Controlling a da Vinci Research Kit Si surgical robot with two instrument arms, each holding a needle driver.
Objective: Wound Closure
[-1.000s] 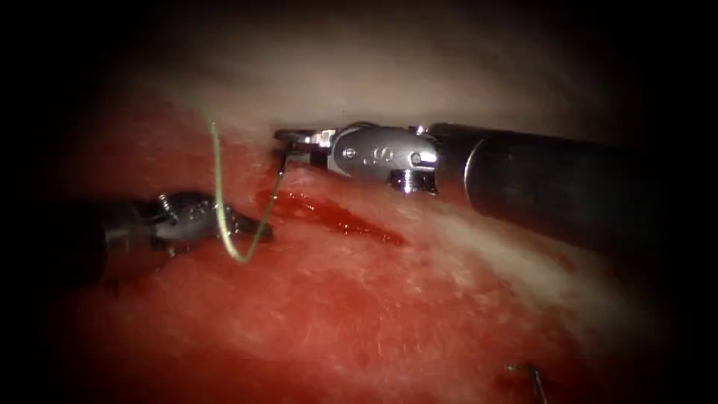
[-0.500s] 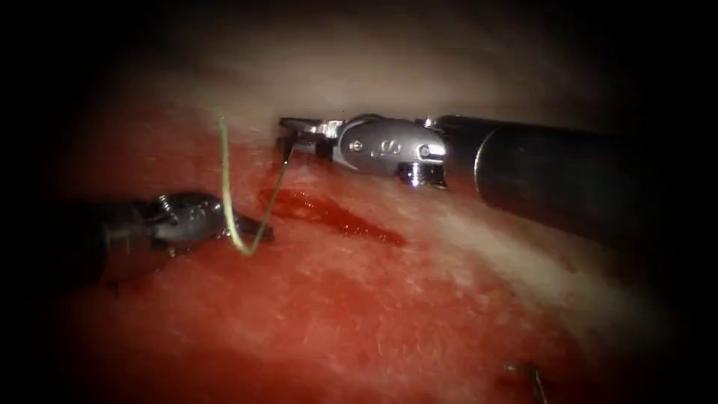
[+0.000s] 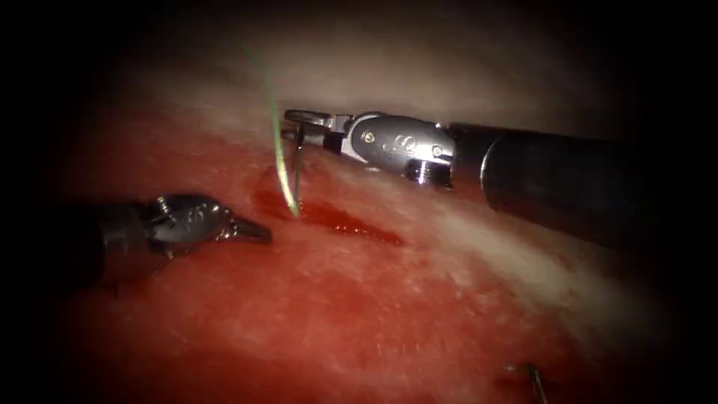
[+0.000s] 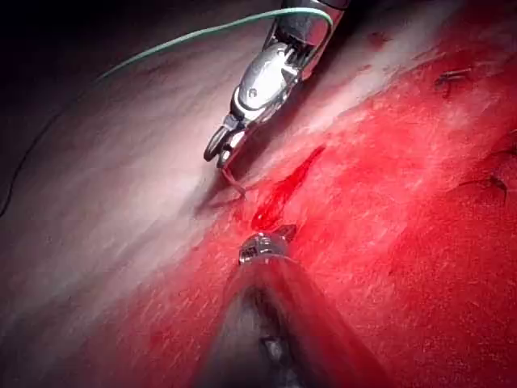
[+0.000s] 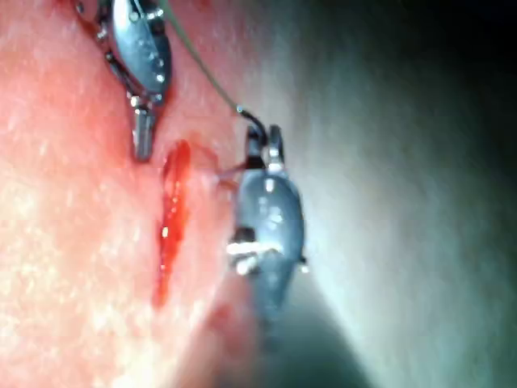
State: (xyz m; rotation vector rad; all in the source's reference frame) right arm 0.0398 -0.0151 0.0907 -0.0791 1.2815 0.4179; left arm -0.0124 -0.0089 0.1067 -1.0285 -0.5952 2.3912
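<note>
The left gripper [image 3: 250, 230] is seen nearest, closed on nothing, resting on the tissue [image 3: 389, 314] just left of the cut [image 3: 336, 218] (red fluid lies in it). Beyond the cut's left end, the needle [image 3: 297, 168] is clamped near its rear end by the right gripper [image 3: 298, 120], its point entering the tissue. The thread [image 3: 275, 142] rises alongside it.

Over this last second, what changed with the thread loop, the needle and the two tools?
The green thread loop that hung across the left arm's tool has drawn up and right, clear of it, toward the left end of the red cut. The right arm's tool shifted slightly right, still gripping the curved steel needle near its top. The left tool stayed put, holding nothing.
</note>
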